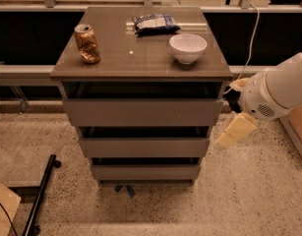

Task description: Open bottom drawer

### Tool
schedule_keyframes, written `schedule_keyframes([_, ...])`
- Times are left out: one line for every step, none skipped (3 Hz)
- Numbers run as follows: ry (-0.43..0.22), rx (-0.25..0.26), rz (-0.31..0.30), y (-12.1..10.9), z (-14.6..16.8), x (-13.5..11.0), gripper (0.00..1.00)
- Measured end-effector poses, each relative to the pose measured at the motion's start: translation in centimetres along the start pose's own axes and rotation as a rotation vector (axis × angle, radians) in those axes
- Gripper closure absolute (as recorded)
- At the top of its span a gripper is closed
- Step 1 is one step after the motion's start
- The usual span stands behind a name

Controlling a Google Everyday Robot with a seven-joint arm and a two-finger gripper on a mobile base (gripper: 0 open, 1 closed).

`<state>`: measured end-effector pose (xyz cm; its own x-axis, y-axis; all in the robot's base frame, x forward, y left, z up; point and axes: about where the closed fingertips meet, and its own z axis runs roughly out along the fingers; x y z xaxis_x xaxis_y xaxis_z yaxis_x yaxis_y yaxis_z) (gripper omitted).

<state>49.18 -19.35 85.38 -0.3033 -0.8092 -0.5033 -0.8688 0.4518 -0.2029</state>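
Camera view, the only one.

- Gripper (235, 131): hangs off the right flank of the cabinet (140, 65), level with the gap between the top drawer (143, 112) and the middle drawer (144, 147). It is near the cabinet's side and not touching it. It is spread wide; it holds nothing.
- Bottom drawer (145, 171): down and to the left of the gripper, lowest of the three fronts, just above the floor. Its front appears closed and is untouched.
- Up and to the left of the gripper, on the cabinet top: bowl (188, 47), can (87, 44), packet (154, 23). None of them lies in the path.

Step in hand, by my reading, is the approach; contact is not yet made.

The next move calls for descending past the middle front and moving left, in front of the cabinet. The front has no handle, so purchase likely has to come from the dark gap above its top edge, followed by a straight pull outward. Risk: hooking the middle front by mistake, since the gaps sit close together.
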Motion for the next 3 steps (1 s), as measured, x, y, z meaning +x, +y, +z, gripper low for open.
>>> schedule_keyframes([0.066, -0.063, 0.0, 1.9, 2.0, 0.6, 0.0])
schedule_keyframes([0.088, -0.101, -0.007, 3.4, 4.6, 2.1, 0.0])
schedule_keyframes([0.082, -0.095, -0.017, 3.3, 8.6, 4.1, 0.0])
